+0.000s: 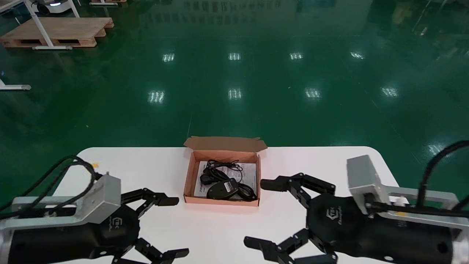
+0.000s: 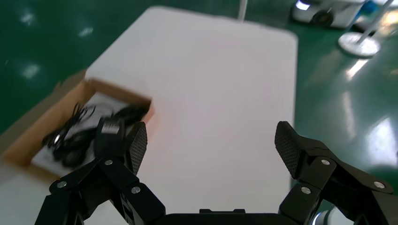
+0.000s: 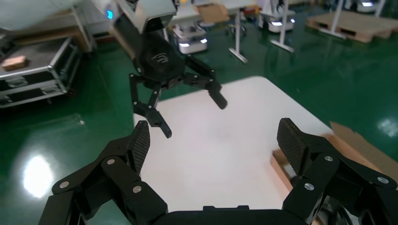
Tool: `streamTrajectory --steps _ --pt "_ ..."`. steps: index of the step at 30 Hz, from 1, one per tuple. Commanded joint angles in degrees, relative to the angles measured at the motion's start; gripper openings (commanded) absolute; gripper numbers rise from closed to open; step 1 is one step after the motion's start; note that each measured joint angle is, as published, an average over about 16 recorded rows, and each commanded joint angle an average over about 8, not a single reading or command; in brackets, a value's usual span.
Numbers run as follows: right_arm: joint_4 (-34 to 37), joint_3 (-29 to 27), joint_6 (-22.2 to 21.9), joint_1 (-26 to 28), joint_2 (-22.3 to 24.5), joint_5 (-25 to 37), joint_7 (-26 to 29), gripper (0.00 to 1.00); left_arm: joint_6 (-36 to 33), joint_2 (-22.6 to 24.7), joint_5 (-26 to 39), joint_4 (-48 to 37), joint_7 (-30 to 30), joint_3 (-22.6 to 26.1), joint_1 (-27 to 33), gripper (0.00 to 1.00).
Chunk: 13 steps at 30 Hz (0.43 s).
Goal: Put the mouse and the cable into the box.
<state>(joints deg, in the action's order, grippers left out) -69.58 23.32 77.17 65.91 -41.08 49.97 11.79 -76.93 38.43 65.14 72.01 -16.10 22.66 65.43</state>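
White bench (image 1: 146, 165) stands on a green floor (image 1: 234, 110). Right gripper (image 1: 260, 212) hovers high over the bench just to the right of the box, fingers spread wide, holding nothing. Left gripper (image 1: 176, 226) is over the near left part of the bench, also wide open and empty, clear of the box. Open cardboard box (image 1: 189, 176) rests mid-bench toward the far edge, flap folded back. Black mouse (image 1: 222, 189) lies inside, toward the near wall, on a printed sheet (image 1: 249, 172). Black cable (image 1: 223, 167) lies coiled in the box, behind and beside the mouse.
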Motion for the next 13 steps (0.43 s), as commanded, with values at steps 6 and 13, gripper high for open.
streamTrajectory --steps 6,13 --pt "-3.1 -5.7 6.7 -3.4 4.7 -6.3 -0.8 1.00 -5.2 -2.0 -13.9 0.9 3.2 -4.0 -2.3 1.00" --pt "-4.1 -7.5 8.8 -4.4 6.2 -8.4 -1.1 1.00 -8.6 -3.3 -22.9 1.5 5.3 -6.5 -3.8 1.00"
